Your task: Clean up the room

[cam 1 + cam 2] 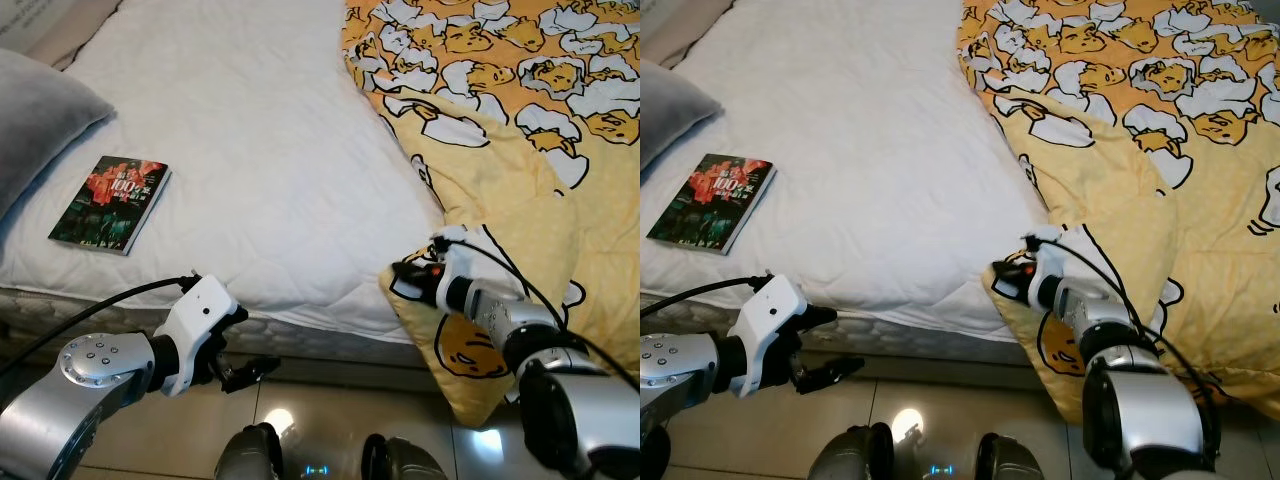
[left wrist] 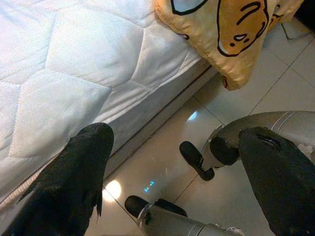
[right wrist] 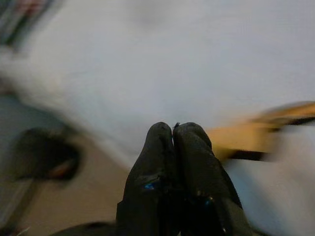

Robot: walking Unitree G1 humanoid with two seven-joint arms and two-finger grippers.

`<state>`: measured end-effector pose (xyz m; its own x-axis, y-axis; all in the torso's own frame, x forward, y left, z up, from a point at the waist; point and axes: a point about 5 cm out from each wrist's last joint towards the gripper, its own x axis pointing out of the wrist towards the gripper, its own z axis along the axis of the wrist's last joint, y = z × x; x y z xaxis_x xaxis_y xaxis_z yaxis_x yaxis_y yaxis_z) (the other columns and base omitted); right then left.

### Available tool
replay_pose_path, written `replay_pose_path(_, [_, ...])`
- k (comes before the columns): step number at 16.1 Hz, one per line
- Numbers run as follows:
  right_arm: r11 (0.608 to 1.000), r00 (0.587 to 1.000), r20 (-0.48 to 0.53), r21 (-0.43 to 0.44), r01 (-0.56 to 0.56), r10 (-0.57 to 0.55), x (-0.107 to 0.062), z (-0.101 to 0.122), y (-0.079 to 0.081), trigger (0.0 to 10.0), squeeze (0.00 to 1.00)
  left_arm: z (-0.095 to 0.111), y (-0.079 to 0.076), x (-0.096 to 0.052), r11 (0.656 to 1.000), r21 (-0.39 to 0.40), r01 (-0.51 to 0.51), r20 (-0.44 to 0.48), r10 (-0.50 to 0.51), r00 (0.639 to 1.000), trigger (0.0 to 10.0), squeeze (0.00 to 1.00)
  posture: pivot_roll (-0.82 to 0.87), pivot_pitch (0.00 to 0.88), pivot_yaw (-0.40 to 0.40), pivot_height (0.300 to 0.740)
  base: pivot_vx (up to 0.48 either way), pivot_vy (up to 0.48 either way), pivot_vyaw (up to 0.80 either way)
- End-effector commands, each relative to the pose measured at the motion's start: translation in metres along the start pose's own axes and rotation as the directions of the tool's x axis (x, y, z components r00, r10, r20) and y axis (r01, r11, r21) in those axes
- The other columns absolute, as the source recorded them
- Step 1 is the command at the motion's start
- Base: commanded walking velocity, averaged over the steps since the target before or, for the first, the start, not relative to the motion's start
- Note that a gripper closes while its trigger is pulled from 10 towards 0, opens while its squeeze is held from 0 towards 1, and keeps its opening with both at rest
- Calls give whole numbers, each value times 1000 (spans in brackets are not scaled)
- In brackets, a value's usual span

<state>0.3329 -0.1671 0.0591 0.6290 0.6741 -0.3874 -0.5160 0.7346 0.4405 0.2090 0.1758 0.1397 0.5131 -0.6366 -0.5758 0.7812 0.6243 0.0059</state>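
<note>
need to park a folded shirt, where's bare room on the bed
Bare white mattress runs between the book and the yellow duvet. The duvet side is crowded, with the right tool at its hanging corner.

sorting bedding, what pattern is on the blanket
Yellow blanket with white-and-orange cartoon egg characters, clearest in the left eye view.
</note>
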Motion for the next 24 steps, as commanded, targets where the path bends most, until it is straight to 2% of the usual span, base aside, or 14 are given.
replay_pose_path(1, [991,991,-40,-13,-131,131,4,-7,12,0,0,1,-1,2,1000,-1,7,3,-7,1000,10000,0,164,162,-10,740,0,0,0])
replay_pose_path(2, [991,991,-56,-49,-126,123,4,-10,12,0,0,1,-1,2,1000,0,7,4,-7,1000,10000,0,163,161,-8,740,0,0,0])
replay_pose_path(3, [992,998,-64,-126,-29,21,4,-11,7,3922,0,1,-1,2,1000,1,7,5,-7,1000,10000,0,162,161,-7,740,0,0,0])
replay_pose_path(4, [987,997,-61,-161,26,-36,4,-10,4,6824,0,1,-1,2,1000,2,6,5,-7,1000,10000,0,161,162,-5,740,0,0,0])
replay_pose_path(5, [966,984,-64,-212,147,-164,3,-8,-4,10000,933,2,-1,2,1000,4,7,4,-7,1000,10000,0,161,163,-3,740,0,0,0])
replay_pose_path(6, [950,971,-53,-226,217,-234,1,-2,-8,10000,1000,2,-1,2,1000,5,11,4,-11,1000,10000,0,159,164,-1,740,0,0,0])
replay_pose_path(7, [942,966,-58,-243,230,-251,2,1,-8,10000,1000,2,-1,3,1000,5,13,3,-13,1000,10000,0,159,164,-1,740,0,0,0])
replay_pose_path(9, [915,943,-130,-314,253,-305,5,6,-8,10000,1000,2,0,3,1000,8,15,0,-15,1000,10000,0,159,168,1,740,0,0,0])
replay_pose_path(13, [890,927,-196,-399,223,-320,9,14,-5,10000,1000,4,3,3,1000,12,17,-7,-17,1000,10000,0,159,190,4,740,0,0,0])
replay_pose_path(18, [839,912,-223,-508,193,-345,12,27,-2,10000,1000,3,2,2,1000,12,19,-13,-19,1000,10000,0,168,201,-1,740,0,0,0])
replay_pose_path(21, [791,907,-259,-600,117,-331,16,26,2,10000,1000,2,1,1,1000,9,21,-19,-21,1000,10000,0,170,204,0,740,0,0,0])
replay_pose_path(22, [740,894,-276,-667,86,-352,18,23,3,10000,1000,2,1,0,1000,9,22,-21,-22,1000,10000,0,171,208,2,740,0,0,0])
replay_pose_path(23, [690,882,-277,-720,71,-381,18,21,2,10000,78,2,1,0,1000,9,22,-21,-22,1000,10000,0,172,211,2,740,0,0,0])
replay_pose_path(24, [652,875,-264,-755,75,-406,19,19,2,10000,0,2,1,0,1000,9,22,-21,-22,1000,10000,0,173,213,3,740,0,0,0])
